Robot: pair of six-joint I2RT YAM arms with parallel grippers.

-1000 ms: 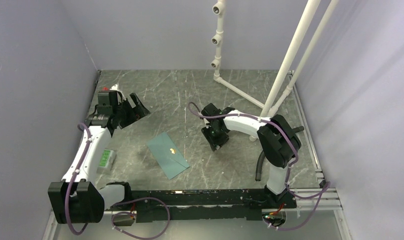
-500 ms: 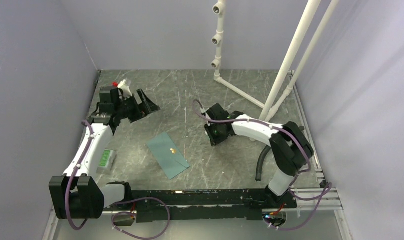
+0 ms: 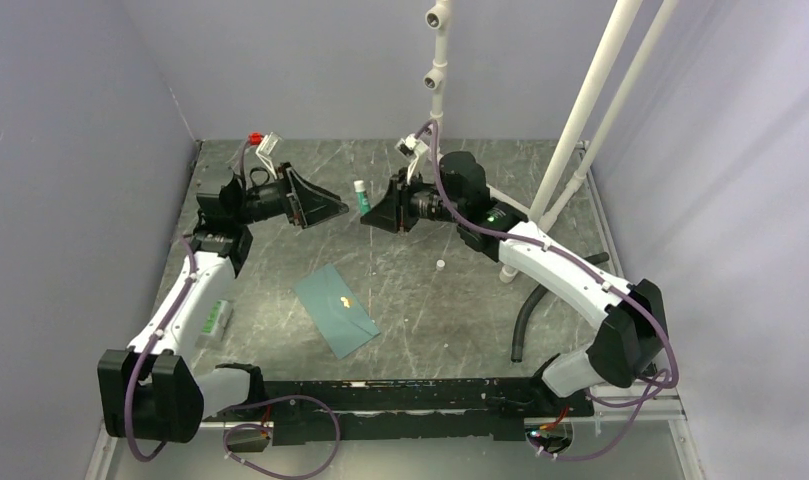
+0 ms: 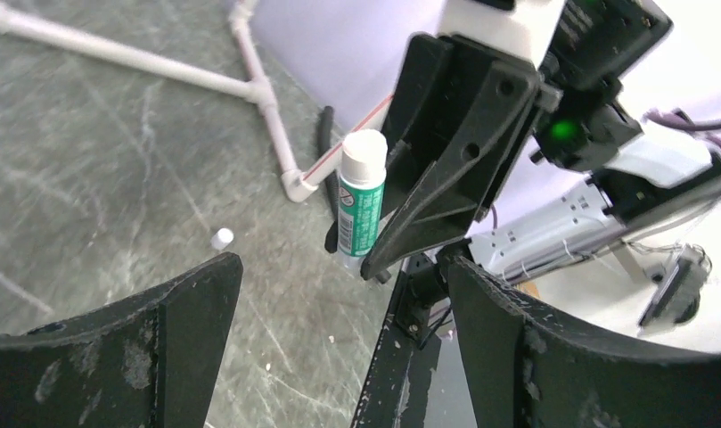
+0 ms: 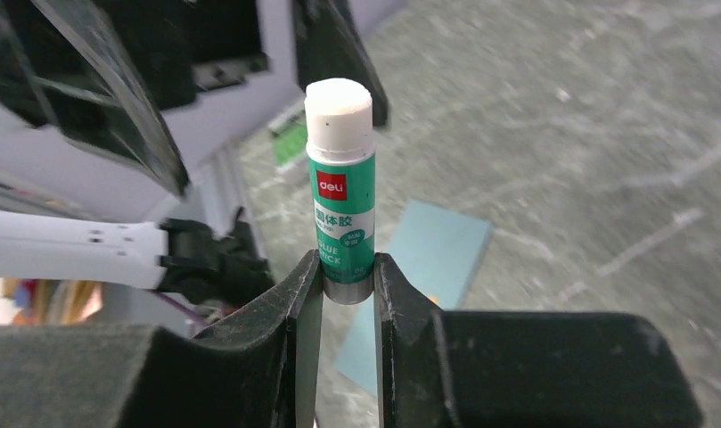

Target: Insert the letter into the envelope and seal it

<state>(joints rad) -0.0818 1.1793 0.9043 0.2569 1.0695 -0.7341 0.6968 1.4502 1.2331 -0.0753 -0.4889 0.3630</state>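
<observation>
Green glue stick [image 5: 340, 192] upright, tight in right claw [image 5: 348, 283], opposite wide-spread left claw [image 3: 335, 207]; white cap [image 3: 440, 264] and envelope [image 3: 335, 309] below.

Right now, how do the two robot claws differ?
The left gripper stands wide open and empty; the right gripper is closed on an uncapped green glue stick. The left gripper points rightward, the right gripper leftward. Both hover above the table, facing each other.

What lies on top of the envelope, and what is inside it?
Only a small gold mark shows on the envelope. Its inside is covered by its own paper, so whether the letter is there cannot be seen.
</observation>
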